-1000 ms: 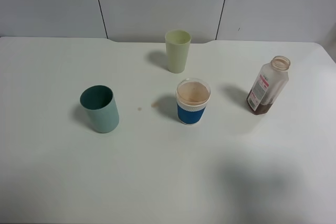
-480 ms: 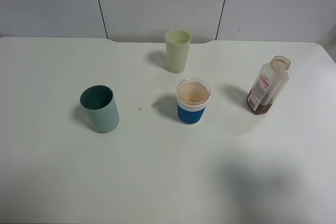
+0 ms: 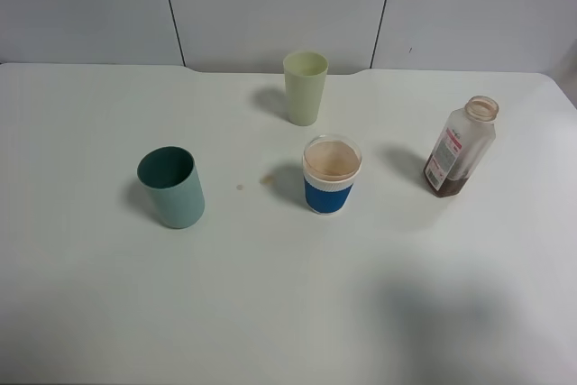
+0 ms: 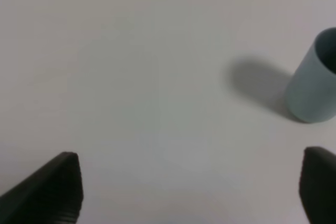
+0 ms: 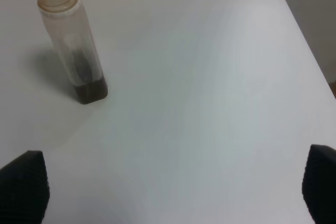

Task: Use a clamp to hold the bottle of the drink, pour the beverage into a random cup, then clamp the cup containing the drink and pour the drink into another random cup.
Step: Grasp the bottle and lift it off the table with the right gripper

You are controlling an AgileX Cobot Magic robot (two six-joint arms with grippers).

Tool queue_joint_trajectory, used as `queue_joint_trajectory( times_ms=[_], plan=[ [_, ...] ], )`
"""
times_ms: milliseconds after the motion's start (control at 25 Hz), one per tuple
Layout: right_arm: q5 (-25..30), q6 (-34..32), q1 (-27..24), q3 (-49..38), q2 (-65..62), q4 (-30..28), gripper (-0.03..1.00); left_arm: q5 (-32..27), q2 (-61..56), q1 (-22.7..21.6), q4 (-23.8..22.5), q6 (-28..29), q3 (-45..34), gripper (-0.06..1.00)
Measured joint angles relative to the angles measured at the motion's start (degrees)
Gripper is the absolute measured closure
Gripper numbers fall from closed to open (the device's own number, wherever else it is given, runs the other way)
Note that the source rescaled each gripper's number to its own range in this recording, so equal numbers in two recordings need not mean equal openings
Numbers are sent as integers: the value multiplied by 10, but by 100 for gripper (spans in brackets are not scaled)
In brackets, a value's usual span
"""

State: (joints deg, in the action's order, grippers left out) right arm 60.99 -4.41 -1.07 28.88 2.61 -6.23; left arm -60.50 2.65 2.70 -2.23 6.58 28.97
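Note:
The bottle [image 3: 460,146] stands upright and uncapped at the table's right, with a little brown beverage left at its bottom. The blue-banded white cup [image 3: 332,174] sits mid-table with brown beverage [image 3: 331,161] inside. Left of it stands the teal cup [image 3: 171,187], upright. Neither gripper appears in the exterior view. In the left wrist view my left gripper [image 4: 189,192] is open above bare table, with the teal cup [image 4: 315,82] off to one side. The right wrist view has my right gripper [image 5: 170,187] wide open and empty, apart from the bottle [image 5: 73,45].
A pale yellow-green tumbler [image 3: 305,87] stands at the back middle. Two small brown drops [image 3: 266,179] lie on the white table [image 3: 288,313] between the teal cup and the blue-banded cup. The table's right edge [image 5: 304,35] shows near the bottle.

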Motion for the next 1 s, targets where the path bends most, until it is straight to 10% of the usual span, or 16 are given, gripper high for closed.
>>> queue_joint_trajectory(
  times_ms=[1000],
  plan=[
    [0,0,14,0,0,0,-3,0,0,0,0,0,0,44]
  ],
)
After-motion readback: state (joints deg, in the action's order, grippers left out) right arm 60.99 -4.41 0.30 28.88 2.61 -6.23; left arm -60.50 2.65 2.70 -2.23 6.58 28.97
